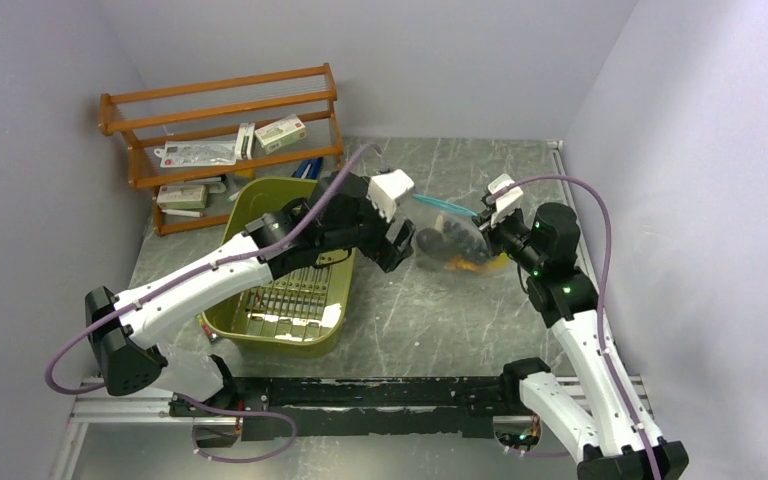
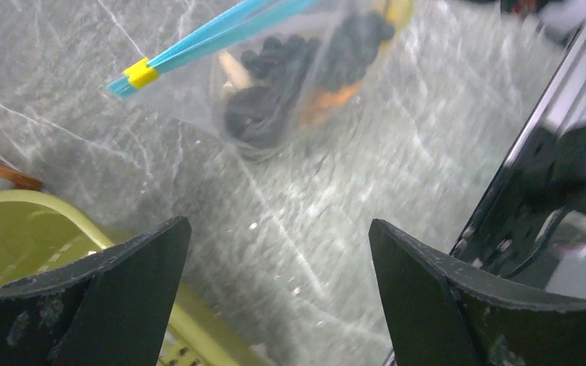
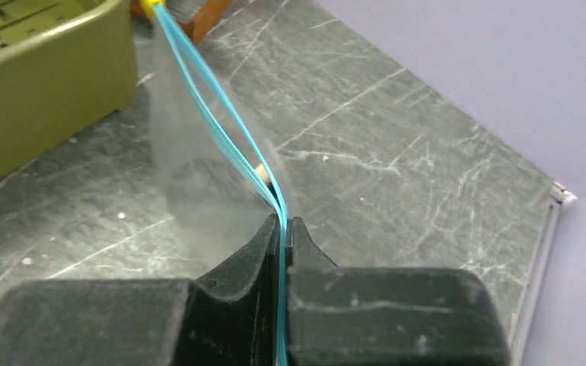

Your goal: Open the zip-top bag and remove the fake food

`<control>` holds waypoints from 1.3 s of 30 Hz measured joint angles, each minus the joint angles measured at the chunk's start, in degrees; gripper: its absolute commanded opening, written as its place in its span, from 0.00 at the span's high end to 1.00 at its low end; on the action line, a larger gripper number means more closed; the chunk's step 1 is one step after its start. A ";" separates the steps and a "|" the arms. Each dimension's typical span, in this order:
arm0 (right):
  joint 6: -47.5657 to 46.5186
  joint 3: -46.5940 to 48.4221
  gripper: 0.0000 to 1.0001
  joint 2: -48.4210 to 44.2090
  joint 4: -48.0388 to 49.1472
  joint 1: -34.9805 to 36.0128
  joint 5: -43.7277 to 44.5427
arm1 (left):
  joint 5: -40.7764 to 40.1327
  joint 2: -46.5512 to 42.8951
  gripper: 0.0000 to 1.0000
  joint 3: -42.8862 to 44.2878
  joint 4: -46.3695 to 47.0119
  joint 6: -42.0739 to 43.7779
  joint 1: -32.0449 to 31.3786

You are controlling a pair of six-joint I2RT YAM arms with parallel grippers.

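The right gripper [image 3: 282, 229] is pinched fully closed on the light teal zip strip of the clear, crinkly zip-top bag [image 2: 191, 107], between the two arms. I cannot tell whether the bag's bottom touches the grey marbled table [image 1: 440, 330]. The left gripper [image 2: 278, 229] has its jaws spread wide, holding nothing, near the strip's yellow tab [image 2: 141, 74]. Dark and orange toy foods [image 2: 275, 99] are inside the bag. An olive plastic bin [image 1: 290, 335] sits to the left. Packet labels on the wooden rack [image 1: 220, 105] are too small to read.

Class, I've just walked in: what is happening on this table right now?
The right gripper is shut on the blue zip strip of the zip-top bag, holding it by its mouth. The left gripper hangs open beside the bag, gripping nothing. The fake food sits inside the bag, not yet removed.
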 measured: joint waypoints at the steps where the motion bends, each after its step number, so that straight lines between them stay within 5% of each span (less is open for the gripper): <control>1: 0.28 0.50 1.00 0.22 -0.66 0.00 -0.07 | -0.48 -0.02 0.01 -0.11 1.14 -2.49 0.35; 4: 1.99 1.81 1.00 -0.07 -2.80 0.00 -2.01 | 0.11 -1.31 0.01 -3.32 7.54 -13.97 2.32; 10: 8.74 -2.71 1.00 -5.60 -5.49 -0.11 -8.76 | 5.49 -2.23 0.18 -12.85 19.28 -37.35 5.20; 16: 16.13 -9.57 1.00 -10.29 -6.32 0.17 -15.34 | 9.99 1.73 0.18 -20.39 27.63 -52.81 4.66; 27: 20.63 -10.19 1.00 -9.92 -5.66 0.17 -18.75 | 7.10 0.92 0.24 -20.94 28.11 -60.35 3.93; 39: 20.63 -10.80 1.00 -11.13 -5.33 0.24 -20.52 | 6.25 1.73 0.59 -20.02 28.13 -61.57 2.51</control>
